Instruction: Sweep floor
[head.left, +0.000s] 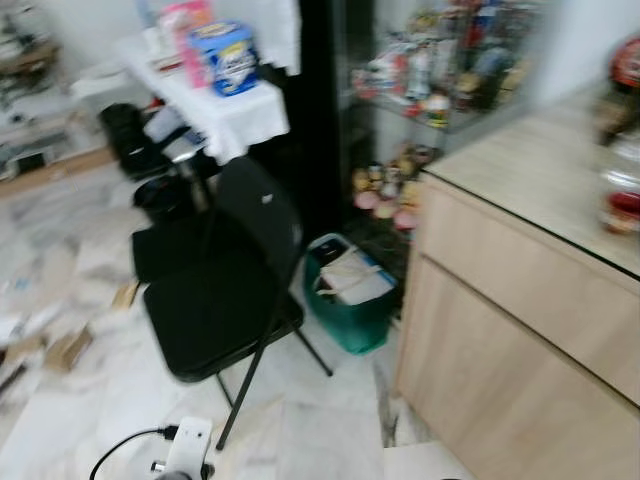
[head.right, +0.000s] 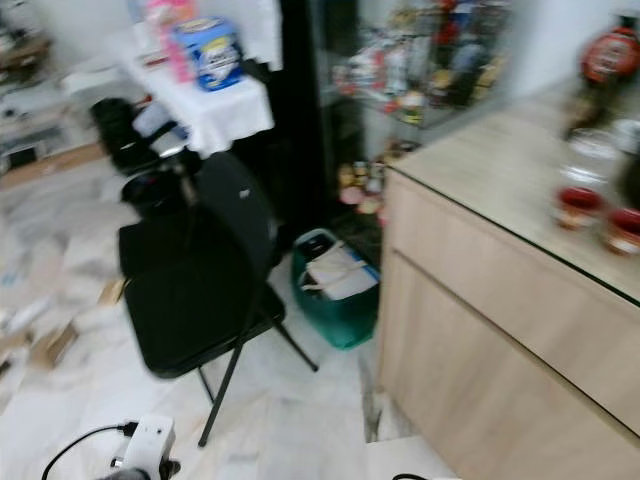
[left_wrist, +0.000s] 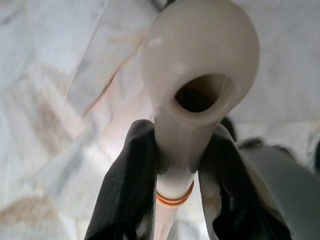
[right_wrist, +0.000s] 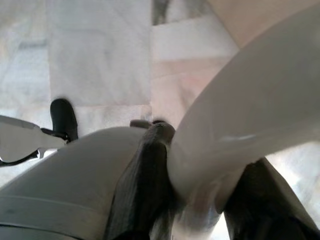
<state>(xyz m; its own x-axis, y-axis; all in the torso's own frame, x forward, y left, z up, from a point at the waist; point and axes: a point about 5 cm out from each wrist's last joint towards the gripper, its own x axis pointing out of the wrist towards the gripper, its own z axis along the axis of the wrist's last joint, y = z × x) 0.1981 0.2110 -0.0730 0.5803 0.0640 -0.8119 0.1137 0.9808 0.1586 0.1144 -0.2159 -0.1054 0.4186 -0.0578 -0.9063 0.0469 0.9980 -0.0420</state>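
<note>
Both tools (left_wrist: 175, 175) (right_wrist: 197, 195) grip cream handles (left_wrist: 200, 75)

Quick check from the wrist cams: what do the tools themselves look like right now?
Both tools have two long black fingers with a finely ribbed, matte surface: left tool, right tool. Behind the right tool's fingers sits a smooth grey-silver rounded arm housing. No markings are legible.
</note>
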